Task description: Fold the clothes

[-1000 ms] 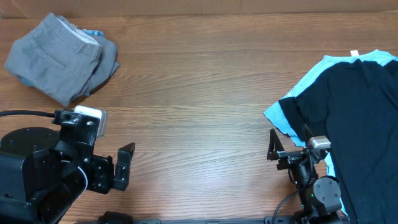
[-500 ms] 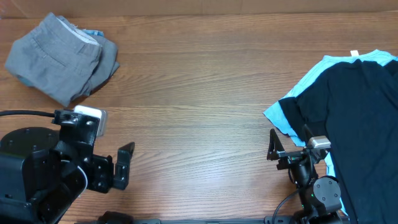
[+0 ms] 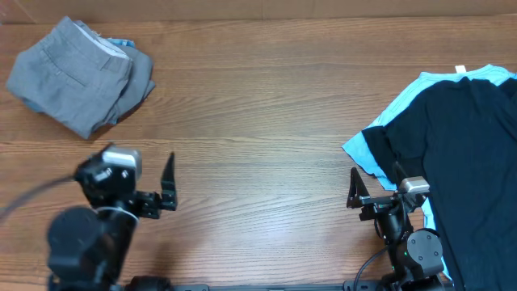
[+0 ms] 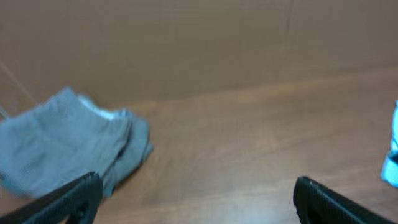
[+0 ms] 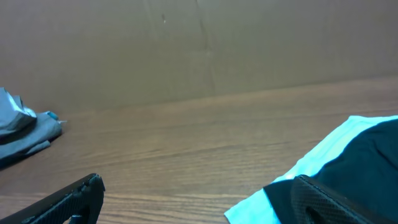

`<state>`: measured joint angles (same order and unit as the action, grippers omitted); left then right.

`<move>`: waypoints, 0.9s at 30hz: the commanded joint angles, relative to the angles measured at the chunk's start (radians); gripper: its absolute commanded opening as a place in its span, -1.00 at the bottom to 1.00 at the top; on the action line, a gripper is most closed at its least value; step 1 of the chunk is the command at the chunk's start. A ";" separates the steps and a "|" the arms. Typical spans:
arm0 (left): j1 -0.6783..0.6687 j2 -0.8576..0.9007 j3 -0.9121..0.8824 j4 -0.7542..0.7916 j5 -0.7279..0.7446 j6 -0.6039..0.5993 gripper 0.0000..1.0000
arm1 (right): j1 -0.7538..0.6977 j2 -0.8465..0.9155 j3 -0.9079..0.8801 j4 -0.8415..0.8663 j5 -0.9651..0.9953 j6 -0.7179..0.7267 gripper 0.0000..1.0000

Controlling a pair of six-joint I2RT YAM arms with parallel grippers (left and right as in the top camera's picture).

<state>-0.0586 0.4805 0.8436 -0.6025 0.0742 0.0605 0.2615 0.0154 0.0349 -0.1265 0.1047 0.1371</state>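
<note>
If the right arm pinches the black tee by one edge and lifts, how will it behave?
Probably floppy: the black tee lies flat with soft wrinkles, so it would likely drape from the pinch. It overlaps the light-blue tee, so a deep pinch may catch both layers or drag the lower one.

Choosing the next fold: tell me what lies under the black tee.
A light-blue tee peeks out along the left and top edges of the black tee. The rest is covered; anything else beneath cannot be seen.
</note>
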 commanded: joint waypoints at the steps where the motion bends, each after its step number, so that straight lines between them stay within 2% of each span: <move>1: 0.008 -0.150 -0.213 0.145 0.013 0.021 1.00 | -0.005 -0.013 -0.003 0.005 0.007 -0.004 1.00; 4: 0.008 -0.286 -0.401 0.282 0.013 0.003 1.00 | -0.005 -0.013 -0.003 0.006 0.007 -0.004 1.00; 11: 0.008 -0.480 -0.635 0.382 0.024 0.003 1.00 | -0.005 -0.013 -0.003 0.005 0.007 -0.004 1.00; 20: 0.008 -0.475 -0.795 0.433 0.024 0.005 0.99 | -0.005 -0.013 -0.003 0.006 0.007 -0.004 1.00; 27: 0.008 -0.472 -0.797 0.440 0.023 0.007 1.00 | -0.005 -0.013 -0.003 0.005 0.007 -0.004 1.00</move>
<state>-0.0570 0.0177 0.0525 -0.1646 0.0906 0.0616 0.2615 0.0147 0.0349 -0.1272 0.1047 0.1368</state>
